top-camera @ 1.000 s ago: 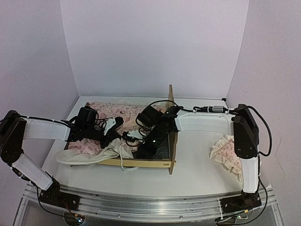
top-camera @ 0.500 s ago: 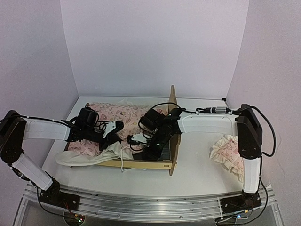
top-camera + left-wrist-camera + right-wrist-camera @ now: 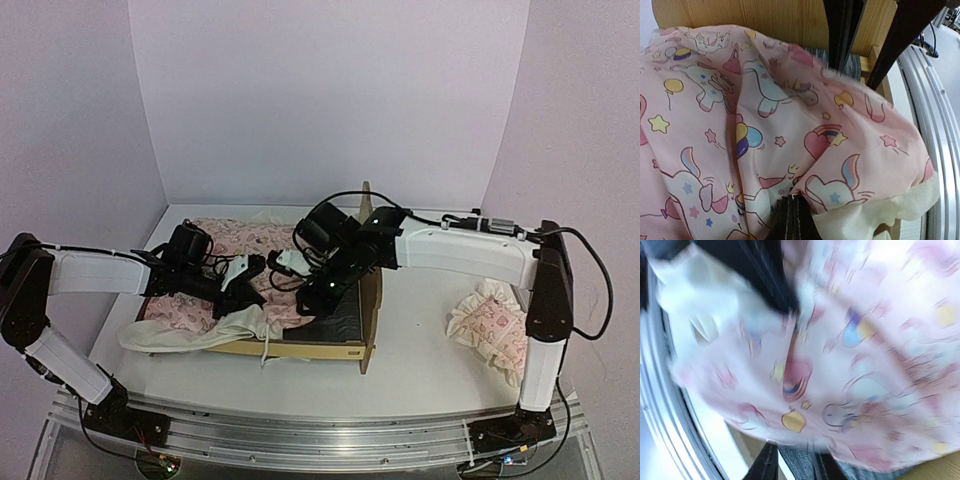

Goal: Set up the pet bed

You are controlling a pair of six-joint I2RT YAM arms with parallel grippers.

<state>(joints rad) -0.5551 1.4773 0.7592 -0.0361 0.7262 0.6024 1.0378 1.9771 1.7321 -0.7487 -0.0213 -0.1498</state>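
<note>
The pet bed (image 3: 300, 347), a pale-wood frame with an upright headboard (image 3: 364, 215) and dark grey base (image 3: 345, 315), stands mid-table. A pink unicorn-print quilt (image 3: 250, 240) covers most of it, its cream underside folded over the front left rail. My left gripper (image 3: 243, 297) is shut on a fold of the quilt (image 3: 790, 100) near its front edge; the left wrist view has the closed fingertips (image 3: 792, 200) pinching the cloth. My right gripper (image 3: 312, 298) hangs just past the quilt's edge (image 3: 865, 340), open (image 3: 794, 460) over the grey base, with nothing between its fingers.
A ruffled pink pillow (image 3: 490, 322) lies on the table to the right of the bed, near the right arm's base. White walls close in the left, back and right. An aluminium rail (image 3: 320, 435) runs along the near edge.
My right gripper has opened, let go of the quilt and drawn back up, its arm rising over the headboard. The quilt now lies further over the grey base. The left gripper has stayed put.
</note>
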